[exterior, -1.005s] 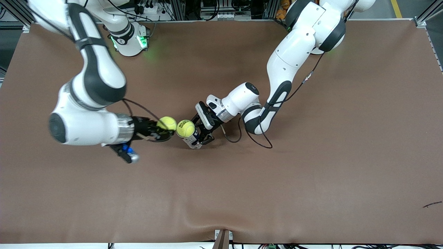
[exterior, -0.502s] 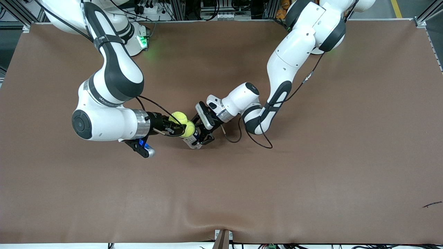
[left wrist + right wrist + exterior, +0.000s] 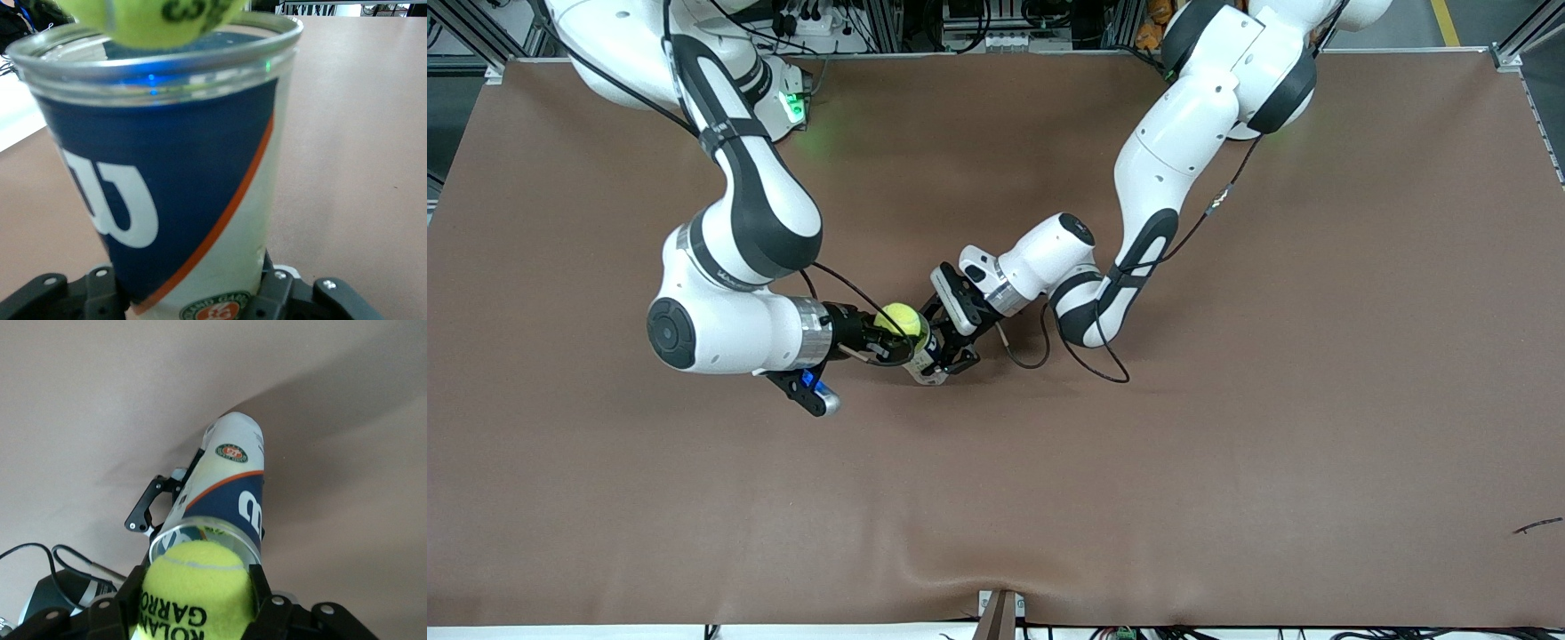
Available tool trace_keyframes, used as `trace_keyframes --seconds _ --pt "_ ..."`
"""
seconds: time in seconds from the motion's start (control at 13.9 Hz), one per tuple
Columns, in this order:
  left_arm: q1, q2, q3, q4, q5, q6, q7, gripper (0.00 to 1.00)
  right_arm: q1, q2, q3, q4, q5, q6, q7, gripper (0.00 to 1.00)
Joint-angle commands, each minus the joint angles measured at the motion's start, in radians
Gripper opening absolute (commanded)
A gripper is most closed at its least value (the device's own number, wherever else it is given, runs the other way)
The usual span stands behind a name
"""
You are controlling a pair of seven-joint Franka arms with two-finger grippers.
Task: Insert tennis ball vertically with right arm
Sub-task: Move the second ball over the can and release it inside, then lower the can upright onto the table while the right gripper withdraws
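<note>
A: Now, starting at the right arm's end of the table: right arm (image 3: 734, 258) reaching in from its base, right gripper (image 3: 882, 336) up over the middle of the brown table (image 3: 1227, 462).

B: Fingers?

A: Clamped on a yellow tennis ball (image 3: 899, 320), one finger (image 3: 263, 597) pressed to each side in the right wrist view.

B: And under the ball?

A: Directly over the open mouth of a clear can (image 3: 923, 360) with a blue and white label and an orange stripe. Seen from the left wrist view, ball (image 3: 157, 20) right at the rim of the can (image 3: 167, 200), lower part level with it; touching or not, hard to say.

B: Can standing alone?

A: No. Held upright near its base by the left gripper (image 3: 950, 348), fingers closed on the can's sides. Left arm (image 3: 1165, 151) coming in from its own end, wrist low beside the can.

B: Elsewhere on the table?

A: Small dark scrap (image 3: 1536, 525) near the left arm's end, closer to the front camera, well apart from everything.
</note>
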Motion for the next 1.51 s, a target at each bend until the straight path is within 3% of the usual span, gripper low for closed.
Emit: trace_keyframes --seconds 0.0,0.22,0.29,0.36,0.43,0.57,0.79,0.86,0.93,1.0,1.44 --pt "0.003 0.003 0.0 0.01 0.024 0.021 0.003 0.67 0.016 0.005 -0.009 0.003 -0.008 0.021 0.005 0.38" --pt "0.003 0.003 0.0 0.01 0.024 0.021 0.003 0.67 0.021 0.01 -0.009 0.003 -0.01 0.03 0.005 0.46" --pt "0.003 0.003 0.0 0.01 0.024 0.021 0.001 0.68 0.021 0.011 -0.011 0.001 -0.011 0.03 0.005 0.58" --pt "0.003 0.003 0.0 0.01 0.024 0.021 0.003 0.7 0.019 0.011 -0.011 0.001 -0.014 0.03 0.005 0.83" --pt "0.003 0.003 0.0 0.01 0.024 0.019 0.003 0.71 0.021 0.011 -0.011 0.001 -0.017 0.031 0.005 1.0" --pt "0.003 0.003 0.0 0.01 0.024 0.019 0.003 0.8 0.022 0.011 -0.011 0.003 -0.029 0.03 0.005 1.0" --pt "0.003 0.003 0.0 0.012 0.024 0.021 0.003 0.79 0.019 0.01 -0.011 0.004 -0.029 0.03 0.005 1.0" --pt "0.003 0.001 0.0 0.012 0.024 0.021 0.003 0.84 0.018 0.007 -0.012 0.006 -0.031 0.03 0.005 1.0" --pt "0.005 0.001 0.0 0.012 0.02 0.021 0.003 1.0 0.012 0.004 -0.012 0.01 -0.031 0.028 0.002 1.0" --pt "0.005 0.0 0.0 0.01 0.023 0.019 0.003 1.0 0.006 -0.001 -0.017 0.012 -0.033 0.028 -0.002 1.0" --pt "0.008 -0.005 -0.001 0.01 0.012 0.019 -0.002 1.0 -0.04 -0.068 -0.028 0.0 -0.376 0.011 -0.218 1.0"
